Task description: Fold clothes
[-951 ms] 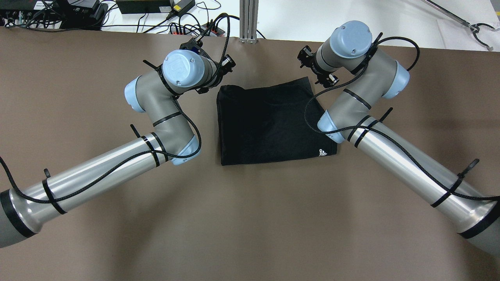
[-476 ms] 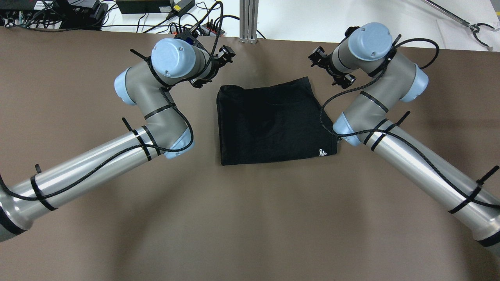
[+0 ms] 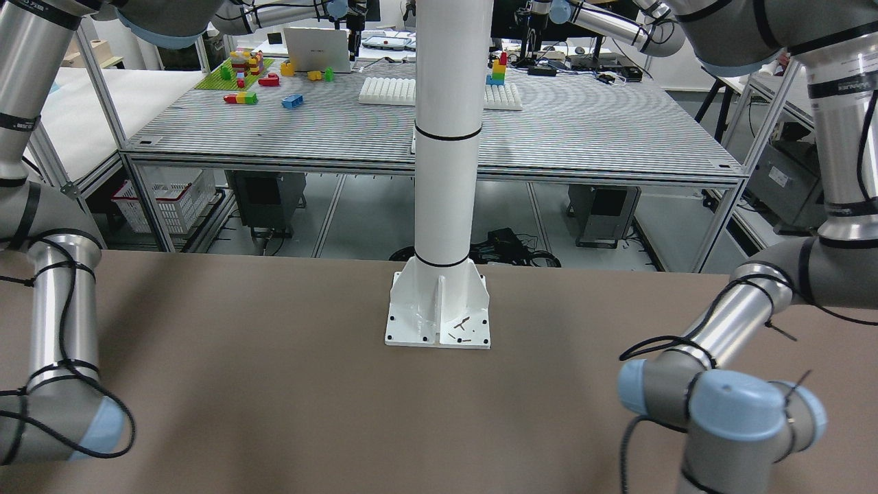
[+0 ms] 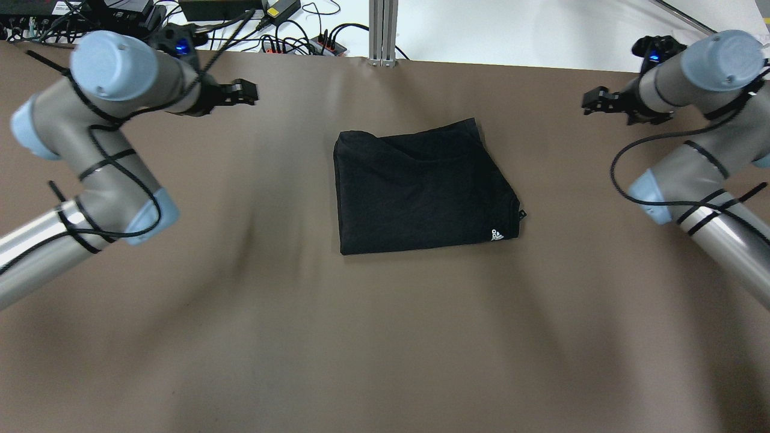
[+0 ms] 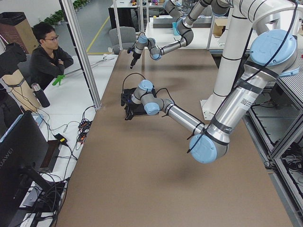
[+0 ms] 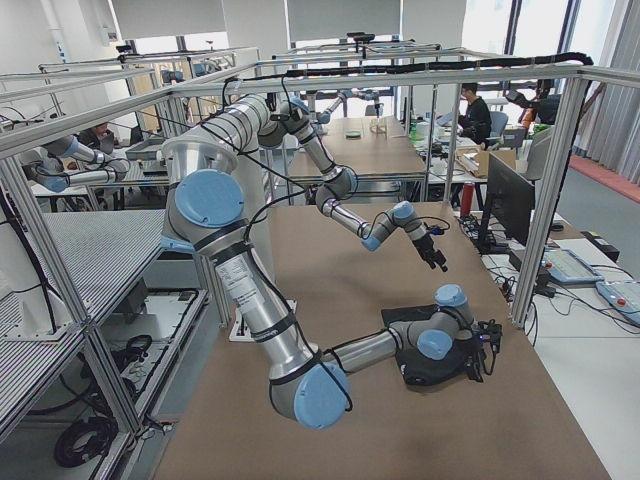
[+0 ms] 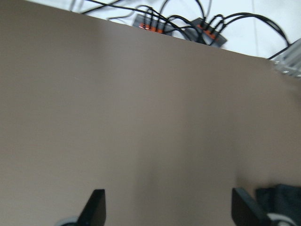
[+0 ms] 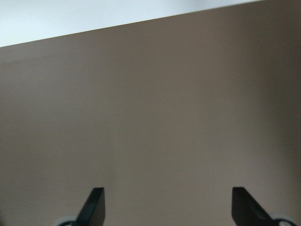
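Clothes (image 4: pixel 421 189) lie folded, task likely complete; left claw (image 4: pixel 242 93) and right claw (image 4: pixel 594 100) have withdrawn outward, spread wide, empty.

Robotics lab. My table (image 4: pixel 385 337) stands among aluminium-framed benches (image 3: pixel 603 130). Other arms (image 6: pixel 75 160) nearby, toy bricks (image 3: pixel 241 65), a monitor (image 5: pixel 19 161), a seated person (image 5: pixel 47 59).

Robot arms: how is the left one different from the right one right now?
The left arm reaches in from the overhead view's left, its jaws pointing right; the right arm mirrors it from the right. The left arm's wrist camera sees cables past the table edge; the right arm's sees no cables. Both arms have open, empty jaws, well apart from the black cloth.
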